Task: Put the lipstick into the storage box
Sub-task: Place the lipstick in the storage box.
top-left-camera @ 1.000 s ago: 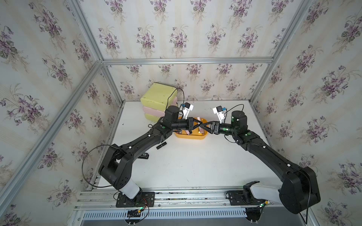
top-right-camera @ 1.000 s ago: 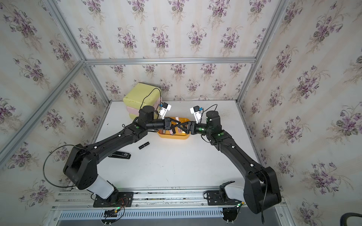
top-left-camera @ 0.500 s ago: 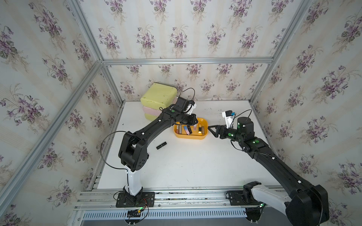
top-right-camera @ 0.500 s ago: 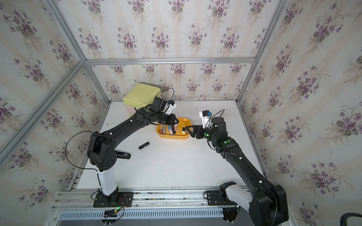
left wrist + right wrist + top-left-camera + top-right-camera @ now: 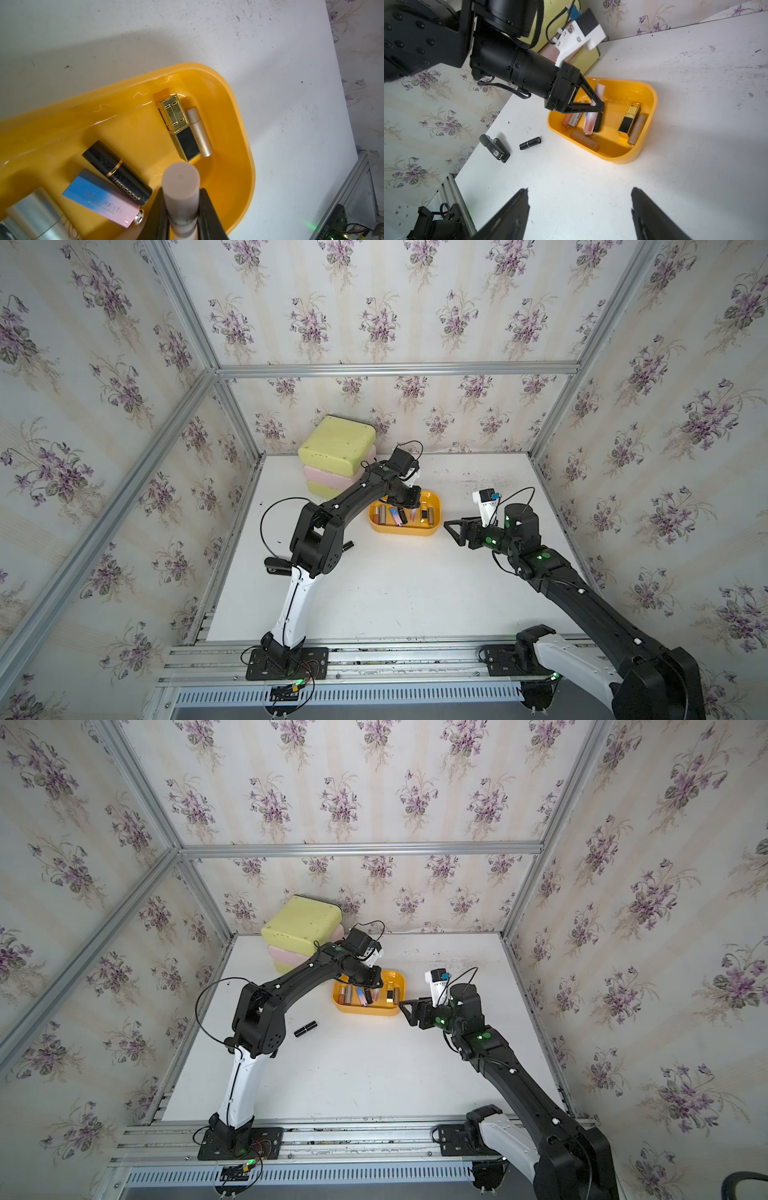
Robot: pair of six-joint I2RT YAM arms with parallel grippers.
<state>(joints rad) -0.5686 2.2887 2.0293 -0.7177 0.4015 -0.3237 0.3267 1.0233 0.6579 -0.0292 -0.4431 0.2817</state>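
Our left tool is clenched around a pale pink lipstick, holding it tilted over the middle of the storage box, its lower end inside the box just above the floor. In the box beneath it lie a black tube, a blue-to-pink case and, toward the box's rounded end, a gold-and-black case beside a champagne tube. Our right tool hangs released, jaws wide, over the bare desk beside the box. Another black lipstick lies on the desk, well apart from the box.
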